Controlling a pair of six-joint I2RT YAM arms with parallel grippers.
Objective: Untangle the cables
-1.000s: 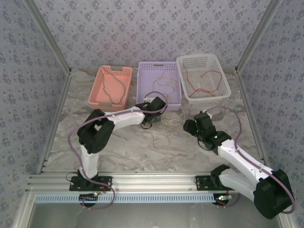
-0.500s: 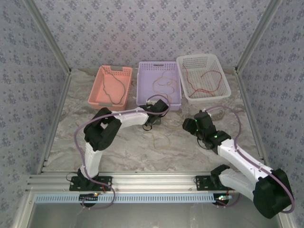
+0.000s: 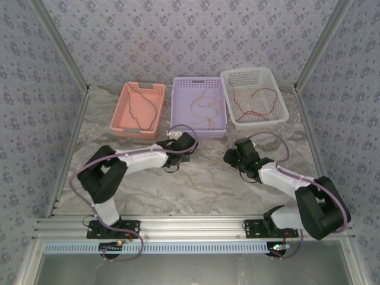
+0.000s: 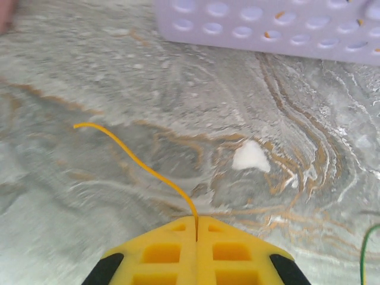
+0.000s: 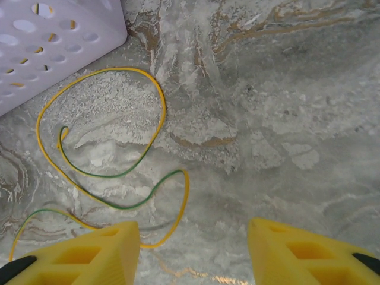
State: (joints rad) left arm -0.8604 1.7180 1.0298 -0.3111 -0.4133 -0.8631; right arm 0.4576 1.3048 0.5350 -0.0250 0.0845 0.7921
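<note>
While three cables (image 3: 255,98) are sorted into baskets (image 3: 198,79), a yellow-and-green cable (image 5: 113,176) is seen in loose loops on the worktop (image 5: 297,119). The yellow-and-green cable is clenched in the left hand (image 4: 196,228); the right hand (image 5: 193,249) is held open.

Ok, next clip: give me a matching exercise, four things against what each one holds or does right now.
Things:
1. pink basket
2. white basket
3. left gripper
4. right gripper

States:
A. open, holding nothing
B. has a red cable lying in it
C. shut on a yellow-and-green cable
D. has a dark cable lying in it

Pairs: 1-D, 2-B, 3-C, 4-A
</note>
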